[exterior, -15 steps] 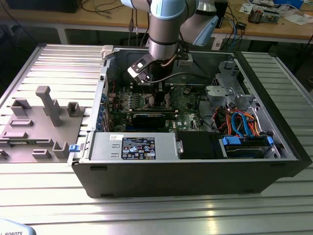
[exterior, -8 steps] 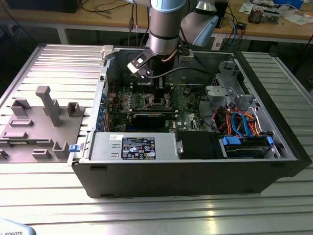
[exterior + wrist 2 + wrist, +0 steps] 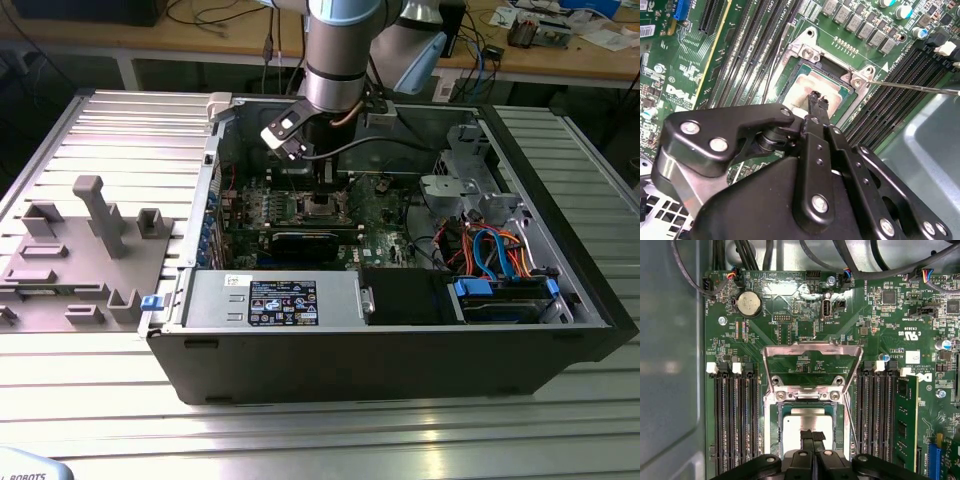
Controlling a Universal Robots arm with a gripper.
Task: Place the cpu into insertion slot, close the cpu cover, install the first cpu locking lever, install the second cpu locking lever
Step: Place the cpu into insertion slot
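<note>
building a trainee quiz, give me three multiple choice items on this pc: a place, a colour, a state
1. Where is the cpu? A in the socket B on the grey tray C on the power supply
2. What colour is the motherboard? A blue B green C red
3. How is the cpu cover? A shut flat B swung open C missing
Answers: 1 A, it lies seated in the socket. 2 B, the board is green. 3 B, it stands hinged up off the socket.
</note>
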